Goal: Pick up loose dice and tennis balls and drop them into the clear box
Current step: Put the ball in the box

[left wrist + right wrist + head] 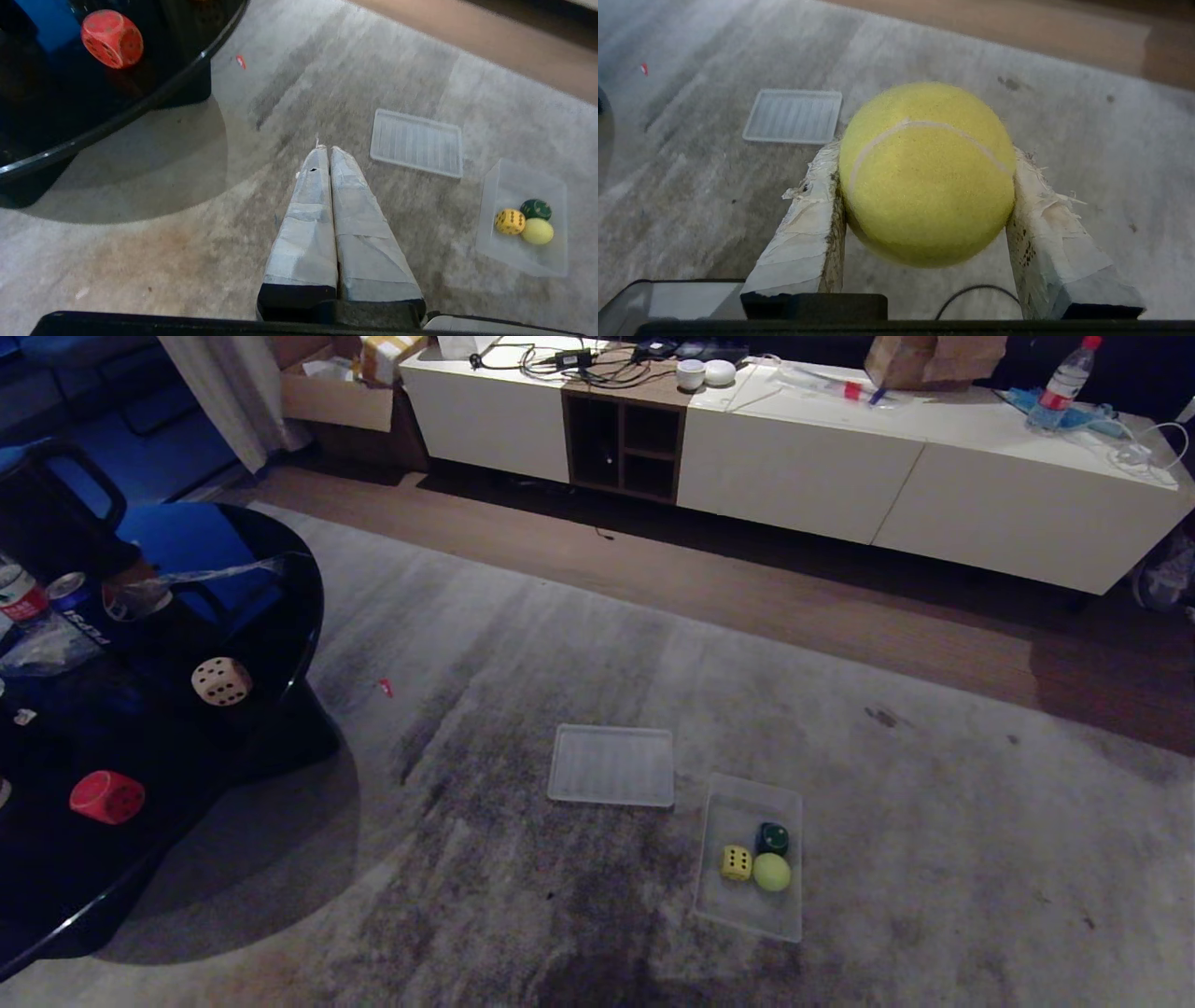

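Note:
My right gripper (925,153) is shut on a fuzzy yellow-green tennis ball (927,186), held above the grey carpet. The left gripper (327,148) is shut and empty, also over the carpet. Neither arm shows in the head view. The clear box (747,803) (518,177) lies on the carpet with another tennis ball (771,872), a yellow die (736,862) and a dark green die (772,838) inside. On the black table at the left sit a beige die (221,680) and a red die (106,796) (112,38).
A clear ribbed lid (611,763) lies flat beside the box. The glossy black table (280,616) also carries cans and a bottle. A long white low cabinet (794,467) stands at the back beyond a strip of wooden floor, with a cardboard box (336,397) to its left.

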